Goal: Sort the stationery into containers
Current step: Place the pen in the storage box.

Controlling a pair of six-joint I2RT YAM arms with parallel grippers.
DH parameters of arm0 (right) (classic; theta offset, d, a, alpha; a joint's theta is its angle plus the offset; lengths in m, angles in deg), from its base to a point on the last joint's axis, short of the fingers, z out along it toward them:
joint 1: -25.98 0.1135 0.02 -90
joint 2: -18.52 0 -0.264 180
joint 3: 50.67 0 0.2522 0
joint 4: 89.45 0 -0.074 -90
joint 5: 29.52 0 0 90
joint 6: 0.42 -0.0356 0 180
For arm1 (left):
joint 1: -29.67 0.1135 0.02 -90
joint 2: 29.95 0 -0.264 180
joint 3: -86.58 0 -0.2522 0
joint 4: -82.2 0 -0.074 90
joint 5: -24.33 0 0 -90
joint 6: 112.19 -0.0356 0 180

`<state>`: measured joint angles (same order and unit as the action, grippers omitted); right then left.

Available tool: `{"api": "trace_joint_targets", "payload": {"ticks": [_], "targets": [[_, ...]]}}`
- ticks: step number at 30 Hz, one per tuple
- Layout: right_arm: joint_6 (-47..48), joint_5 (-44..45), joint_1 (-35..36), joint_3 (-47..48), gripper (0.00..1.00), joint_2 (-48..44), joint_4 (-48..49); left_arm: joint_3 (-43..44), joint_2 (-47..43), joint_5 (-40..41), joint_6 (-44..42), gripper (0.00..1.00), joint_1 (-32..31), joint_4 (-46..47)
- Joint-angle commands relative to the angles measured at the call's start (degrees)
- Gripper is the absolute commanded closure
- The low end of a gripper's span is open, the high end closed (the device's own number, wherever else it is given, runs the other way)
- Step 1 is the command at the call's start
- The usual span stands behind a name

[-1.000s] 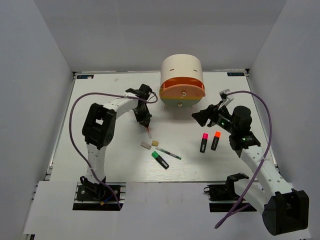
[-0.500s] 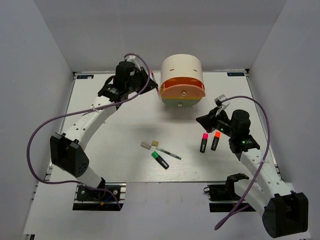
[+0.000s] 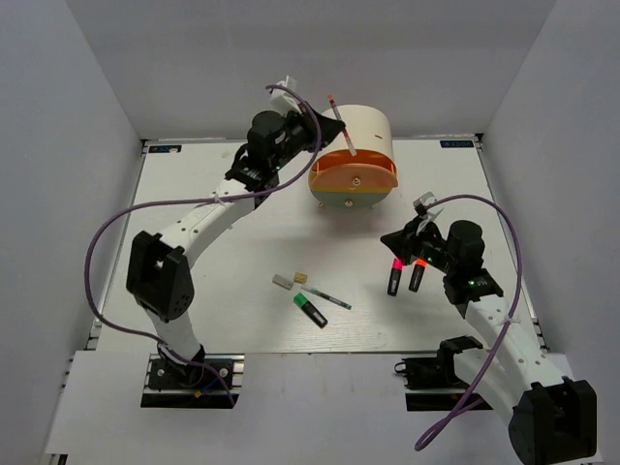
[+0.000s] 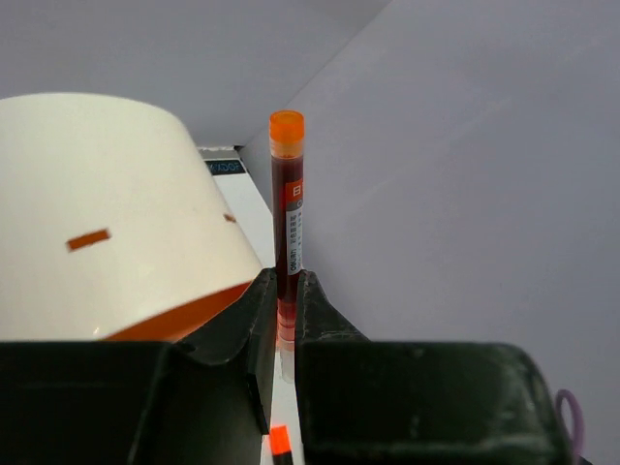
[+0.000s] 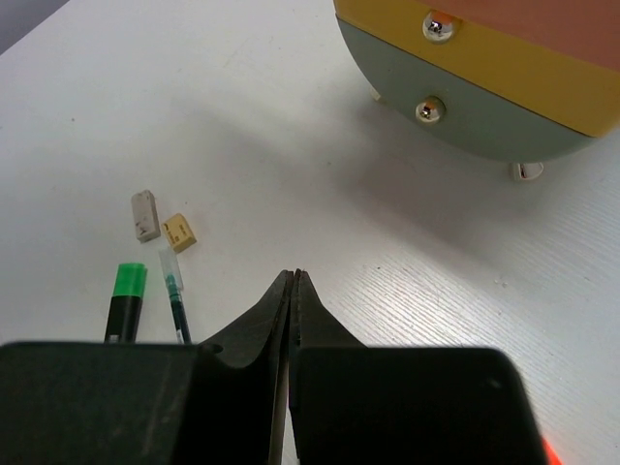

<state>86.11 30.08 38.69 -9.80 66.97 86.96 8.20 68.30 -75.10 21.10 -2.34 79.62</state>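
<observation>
My left gripper (image 3: pixel 320 118) is raised at the back and shut on the thin red-white pen (image 3: pixel 338 126) (image 4: pixel 287 218). The pen hangs slanted over the cream unit (image 3: pixel 352 131) (image 4: pixel 97 213), above its orange drawer (image 3: pixel 354 174), which juts forward. A yellow drawer (image 3: pixel 341 198) (image 5: pixel 504 68) sits below. My right gripper (image 3: pixel 391 240) (image 5: pixel 294 279) is shut and empty, well above the table just behind the pink-capped highlighter (image 3: pixel 395 276) and orange-capped highlighter (image 3: pixel 418 273). The green-capped highlighter (image 3: pixel 310 310) (image 5: pixel 124 295), teal pen (image 3: pixel 326 296) (image 5: pixel 175 300), grey eraser (image 3: pixel 282 282) (image 5: pixel 145 213) and tan eraser (image 3: pixel 301 277) (image 5: pixel 180 232) lie mid-table.
A grey-green drawer (image 5: pixel 465 121) with a round knob (image 5: pixel 424 111) forms the unit's bottom, standing on small feet. White walls close in the table (image 3: pixel 194 232) on three sides. Purple cables loop off both arms.
My left arm lifted the red-white pen off the table and swung it up and back over the unit. My right gripper closed and dropped slightly toward the two highlighters.
</observation>
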Motion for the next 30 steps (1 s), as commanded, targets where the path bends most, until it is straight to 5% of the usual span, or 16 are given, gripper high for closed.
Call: {"api": "trace_joint_targets", "payload": {"ticks": [1, 14, 30], "targets": [[1.53, -0.19, -0.23, -0.92, 1.00, -1.43, 1.25, 5.83, 2.72, -0.76, -5.57, 1.00, -1.91, 4.38], [0.92, 0.16, 0.03, -2.06, 1.00, -2.30, 1.87, 3.73, 5.28, 5.65, -20.08, 1.00, -7.28, 6.75], [0.39, 0.42, -0.14, -2.51, 1.00, -3.27, 1.60, 6.36, 9.58, 15.66, -23.78, 0.98, -10.62, 5.61]]}}
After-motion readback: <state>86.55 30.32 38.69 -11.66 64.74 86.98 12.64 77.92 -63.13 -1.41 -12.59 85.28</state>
